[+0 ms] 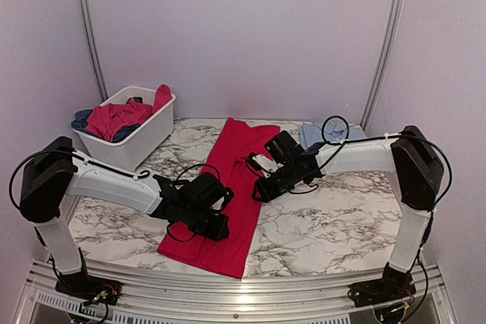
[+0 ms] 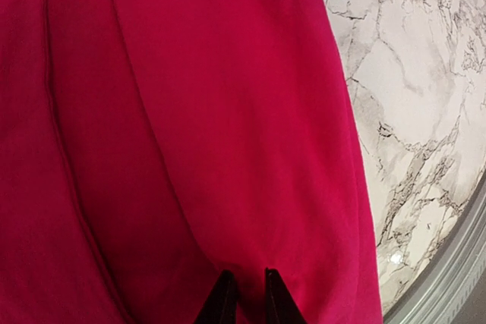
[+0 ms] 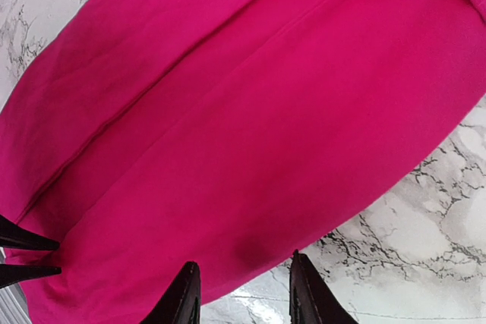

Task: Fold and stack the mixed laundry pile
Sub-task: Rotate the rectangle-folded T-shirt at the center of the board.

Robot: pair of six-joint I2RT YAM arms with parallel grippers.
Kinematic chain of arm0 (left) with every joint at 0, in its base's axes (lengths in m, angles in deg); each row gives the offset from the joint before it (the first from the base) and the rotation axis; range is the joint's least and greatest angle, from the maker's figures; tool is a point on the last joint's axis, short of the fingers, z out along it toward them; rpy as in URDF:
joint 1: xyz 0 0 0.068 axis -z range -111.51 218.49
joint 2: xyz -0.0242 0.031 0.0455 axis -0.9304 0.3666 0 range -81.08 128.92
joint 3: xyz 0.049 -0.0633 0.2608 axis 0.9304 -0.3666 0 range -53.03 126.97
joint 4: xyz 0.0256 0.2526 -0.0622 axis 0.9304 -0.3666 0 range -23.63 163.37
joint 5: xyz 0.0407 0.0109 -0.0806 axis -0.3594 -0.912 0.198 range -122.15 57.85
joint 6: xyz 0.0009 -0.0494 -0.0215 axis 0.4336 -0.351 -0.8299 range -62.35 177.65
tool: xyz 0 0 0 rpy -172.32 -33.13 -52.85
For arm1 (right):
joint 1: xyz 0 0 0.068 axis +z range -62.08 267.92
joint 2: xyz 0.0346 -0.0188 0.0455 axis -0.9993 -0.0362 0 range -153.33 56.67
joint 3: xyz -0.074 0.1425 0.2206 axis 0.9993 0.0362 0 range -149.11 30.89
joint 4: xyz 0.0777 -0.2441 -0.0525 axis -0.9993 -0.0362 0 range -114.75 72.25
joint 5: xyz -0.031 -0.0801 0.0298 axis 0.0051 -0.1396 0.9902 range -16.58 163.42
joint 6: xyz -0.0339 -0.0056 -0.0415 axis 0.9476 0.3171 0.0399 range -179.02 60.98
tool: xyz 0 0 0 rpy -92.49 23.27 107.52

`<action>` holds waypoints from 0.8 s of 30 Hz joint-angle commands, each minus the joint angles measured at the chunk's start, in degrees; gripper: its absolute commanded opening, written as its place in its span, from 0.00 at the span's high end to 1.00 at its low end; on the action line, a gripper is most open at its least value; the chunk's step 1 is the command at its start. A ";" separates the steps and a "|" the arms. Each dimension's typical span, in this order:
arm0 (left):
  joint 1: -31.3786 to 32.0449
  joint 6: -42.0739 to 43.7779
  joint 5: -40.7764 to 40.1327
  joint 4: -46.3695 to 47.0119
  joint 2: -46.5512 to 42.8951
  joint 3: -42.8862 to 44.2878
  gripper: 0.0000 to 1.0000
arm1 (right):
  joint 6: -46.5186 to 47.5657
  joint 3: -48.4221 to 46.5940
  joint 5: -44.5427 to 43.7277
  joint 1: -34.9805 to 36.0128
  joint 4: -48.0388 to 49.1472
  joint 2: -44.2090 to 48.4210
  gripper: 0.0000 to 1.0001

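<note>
A bright red garment (image 1: 228,187) lies as a long strip on the marble table (image 1: 326,218), running from the back middle to the front edge. My left gripper (image 1: 219,227) is low on its front part. In the left wrist view the fingers stand close together (image 2: 250,295), closing on the red cloth (image 2: 190,111), and creases run toward the tips. My right gripper (image 1: 260,190) is open at the garment's right edge; in the right wrist view (image 3: 243,290) the cloth edge (image 3: 250,149) lies between its fingers. A light blue garment (image 1: 313,134) lies at the back right.
A white plastic basket (image 1: 148,140) stands at the back left with red (image 1: 114,117) and dark blue (image 1: 82,121) garments in it. The left gripper's fingertips (image 3: 30,242) show at the left edge of the right wrist view. A metal rail (image 1: 243,294) runs along the front.
</note>
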 commanded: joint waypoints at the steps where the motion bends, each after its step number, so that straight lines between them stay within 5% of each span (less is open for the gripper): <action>1: 0.13 -0.66 -0.80 -1.26 0.71 1.75 0.91 | -0.15 -0.12 -0.57 -0.22 0.24 1.66 0.65; 3: 0.13 -0.79 -1.39 -1.31 0.27 1.64 1.00 | -0.05 -0.23 -0.66 -0.22 0.10 1.73 0.65; 14: -0.39 -2.38 -7.23 -4.29 -6.44 -1.53 1.00 | 0.09 -0.26 -0.51 -0.22 -0.45 2.36 0.64; 24: -1.23 -3.27 -7.99 -3.27 -3.73 -4.55 1.00 | -1.01 0.20 2.33 1.15 0.66 2.76 0.65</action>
